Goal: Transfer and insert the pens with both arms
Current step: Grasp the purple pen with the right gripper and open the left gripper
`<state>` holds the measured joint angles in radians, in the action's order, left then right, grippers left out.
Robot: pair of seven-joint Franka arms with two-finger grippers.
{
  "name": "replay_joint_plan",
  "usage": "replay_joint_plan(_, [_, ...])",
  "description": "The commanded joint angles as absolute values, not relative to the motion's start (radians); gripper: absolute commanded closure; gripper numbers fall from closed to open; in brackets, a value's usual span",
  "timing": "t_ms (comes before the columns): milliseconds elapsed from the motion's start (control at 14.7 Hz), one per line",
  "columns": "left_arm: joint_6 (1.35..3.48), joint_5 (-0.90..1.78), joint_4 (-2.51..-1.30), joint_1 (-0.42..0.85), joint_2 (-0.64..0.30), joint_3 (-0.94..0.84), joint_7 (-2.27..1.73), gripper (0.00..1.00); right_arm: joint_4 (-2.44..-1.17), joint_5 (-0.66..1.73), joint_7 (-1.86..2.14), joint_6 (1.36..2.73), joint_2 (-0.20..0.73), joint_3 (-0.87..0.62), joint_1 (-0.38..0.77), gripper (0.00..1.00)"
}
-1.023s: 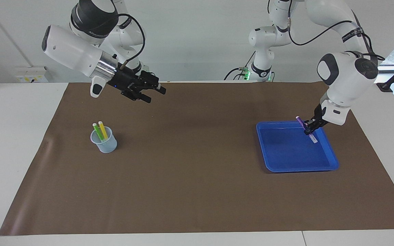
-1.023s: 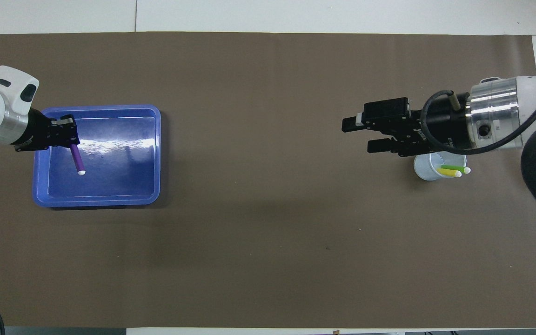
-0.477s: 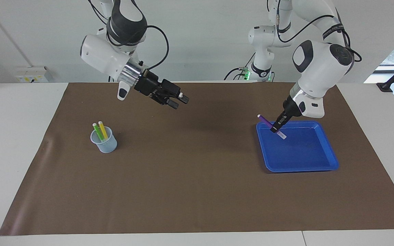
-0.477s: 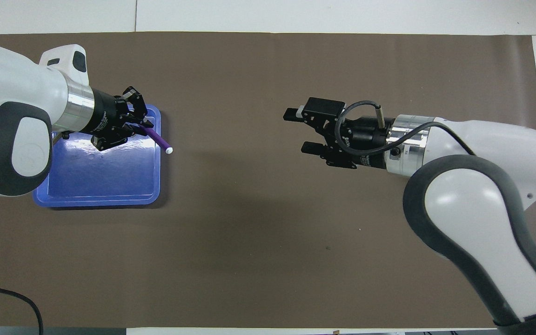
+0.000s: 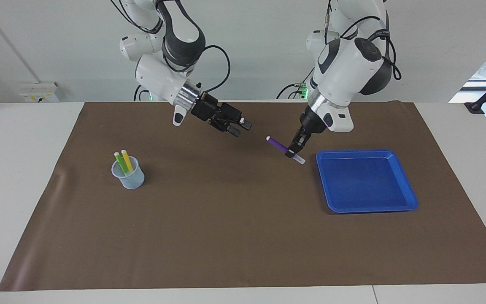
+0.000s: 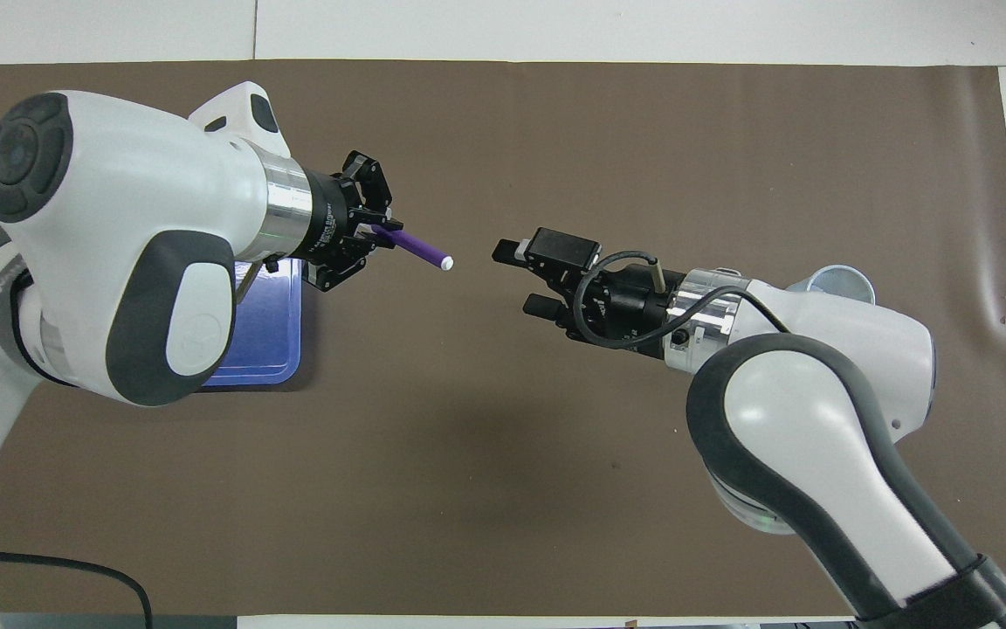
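Both arms had swung inward over the desk (image 5: 243, 236) — left gripper (image 5: 294, 150) clamped on the purple pen (image 5: 277, 145), offering its free end to the right gripper (image 5: 238, 127), jaws apart.

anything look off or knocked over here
Nothing stands out. The cup stands upright with the green pen and yellow pen in it, the blue tray lies flat, and the left gripper holds the purple pen above the mat, facing the open right gripper.
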<state>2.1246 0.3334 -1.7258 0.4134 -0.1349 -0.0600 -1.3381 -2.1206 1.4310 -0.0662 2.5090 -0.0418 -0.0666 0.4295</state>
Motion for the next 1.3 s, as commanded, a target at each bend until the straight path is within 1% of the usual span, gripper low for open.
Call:
replay_joint_plan(0, [2.161,0.351,-1.713,0.465,-0.15,-0.046,-1.42,1.0,-2.137,1.453,-0.066,2.52,-0.061,-0.063,0.434,0.01])
replay_joint_plan(205, [2.164,0.351,-1.727,0.501,-0.144,-0.045,-1.436,1.0,-2.137,1.453,-0.064,2.522,-0.061,-0.063,0.436,0.15])
replay_joint_plan(273, [2.163,0.351,-1.736,0.509,-0.14,-0.044,-1.436,1.0,-2.137,1.453,-0.063,2.522,-0.061,-0.063,0.436,0.22])
replay_joint_plan(409, [2.16,0.351,-1.749,0.528,-0.135,-0.044,-1.437,1.0,-2.132,1.45,-0.06,2.522,-0.052,-0.063,0.434,0.3])
replay_joint_plan(614, [2.154,0.351,-1.758,0.54,-0.129,-0.044,-1.437,1.0,-2.128,1.45,-0.058,2.523,-0.041,-0.063,0.434,0.36])
replay_joint_plan(886, [2.151,0.35,-1.775,0.541,-0.121,-0.044,-1.434,1.0,-2.128,1.448,-0.054,2.52,-0.035,-0.063,0.425,0.39])
replay_joint_plan(955, [2.149,0.35,-1.776,0.541,-0.12,-0.044,-1.433,1.0,-2.126,1.448,-0.054,2.522,-0.035,-0.063,0.426,0.44])
replay_joint_plan(1023, [2.149,0.35,-1.779,0.541,-0.117,-0.044,-1.431,1.0,-2.126,1.448,-0.054,2.522,-0.035,-0.063,0.426,0.59])
replay_joint_plan(1091, [2.149,0.35,-1.782,0.541,-0.117,-0.046,-1.431,1.0,-2.126,1.448,-0.051,2.513,-0.035,-0.063,0.425,0.86])
replay_joint_plan(1159, [2.149,0.35,-1.782,0.541,-0.117,-0.045,-1.431,1.0,-2.126,1.448,-0.051,2.508,-0.035,-0.063,0.423,1.0])
replay_joint_plan(1227, [2.149,0.35,-1.782,0.541,-0.117,-0.046,-1.431,1.0,-2.126,1.448,-0.051,2.508,-0.035,-0.063,0.423,1.0])
